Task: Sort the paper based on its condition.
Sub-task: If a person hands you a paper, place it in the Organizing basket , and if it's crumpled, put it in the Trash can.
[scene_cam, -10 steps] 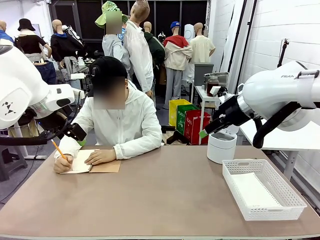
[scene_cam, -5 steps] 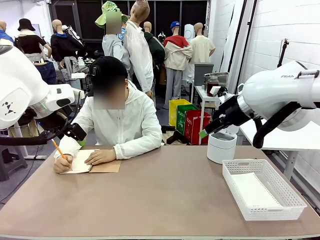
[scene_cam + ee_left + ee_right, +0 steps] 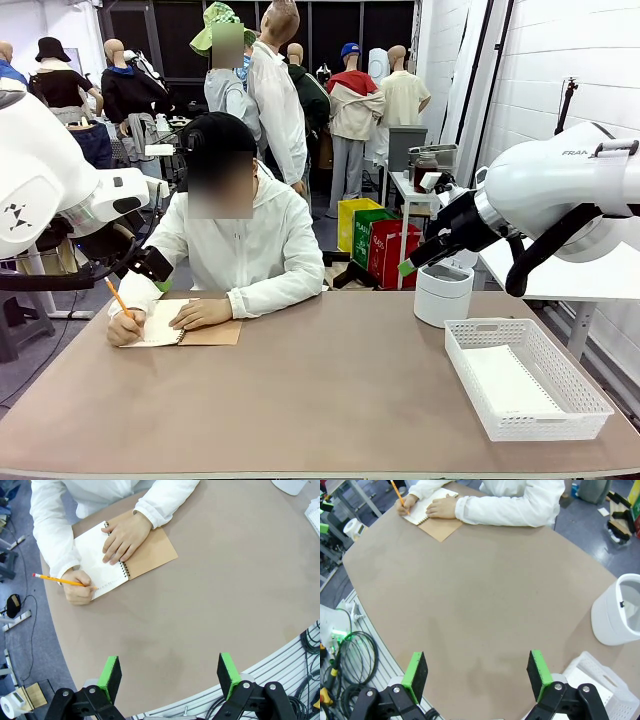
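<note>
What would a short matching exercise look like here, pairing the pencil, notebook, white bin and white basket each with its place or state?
Things:
1. pencil
2. notebook
3. white bin
4. white basket

Places or states:
A. lying open under the person's hand
B. at the robot's right table edge, nearer the robot
C. held in the person's hand, tip on the page
D. upright on the table's far right, beyond the basket

Pairs: 1-C, 2-A, 3-D, 4-B

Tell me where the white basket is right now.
In the front view, the white basket sits on the table's near right side, just in front of the white round bin, below the right arm.
</note>
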